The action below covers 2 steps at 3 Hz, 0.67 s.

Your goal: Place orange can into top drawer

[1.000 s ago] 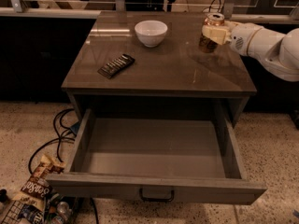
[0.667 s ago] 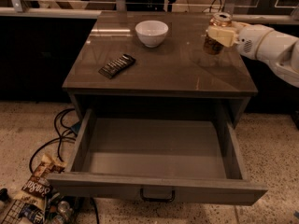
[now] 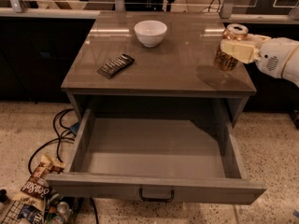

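The orange can [image 3: 227,55] is upright, held above the right part of the tabletop [image 3: 177,64], its silver top showing. My gripper [image 3: 233,49] comes in from the right on a white arm and is shut on the can, a pale finger [image 3: 239,51] across its side. The top drawer [image 3: 154,148] is pulled fully open below the tabletop, its plain interior bare, with a dark handle [image 3: 156,197] on the front panel. The can is above and behind the drawer's right rear corner.
A white bowl [image 3: 150,32] stands at the back middle of the tabletop. A dark flat packet [image 3: 115,65] lies at its left. Cables [image 3: 56,139] and snack bags [image 3: 32,190] lie on the floor at the left of the drawer.
My gripper has lifted the can off the tabletop and carried it right and toward the front edge.
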Motion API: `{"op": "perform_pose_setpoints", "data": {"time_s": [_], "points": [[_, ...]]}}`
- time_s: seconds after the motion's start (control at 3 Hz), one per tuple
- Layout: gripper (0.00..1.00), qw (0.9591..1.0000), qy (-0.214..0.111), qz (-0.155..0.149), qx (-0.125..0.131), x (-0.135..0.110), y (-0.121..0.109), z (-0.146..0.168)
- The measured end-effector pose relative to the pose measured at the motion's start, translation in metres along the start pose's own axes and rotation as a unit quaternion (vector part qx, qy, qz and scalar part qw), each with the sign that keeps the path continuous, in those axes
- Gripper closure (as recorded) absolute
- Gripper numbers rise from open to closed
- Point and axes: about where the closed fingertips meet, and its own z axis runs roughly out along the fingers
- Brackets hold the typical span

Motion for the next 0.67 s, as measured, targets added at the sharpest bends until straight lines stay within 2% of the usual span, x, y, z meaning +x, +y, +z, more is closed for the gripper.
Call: {"op": "perform_pose_setpoints", "data": {"time_s": [0.33,0.67], "points": [[1.00,0.9989,0.021,-0.017,-0.039,0.014,0.024,-0.012],[1.00,0.9949,0.047,-0.027,-0.085,0.044,0.045,-0.014]]}}
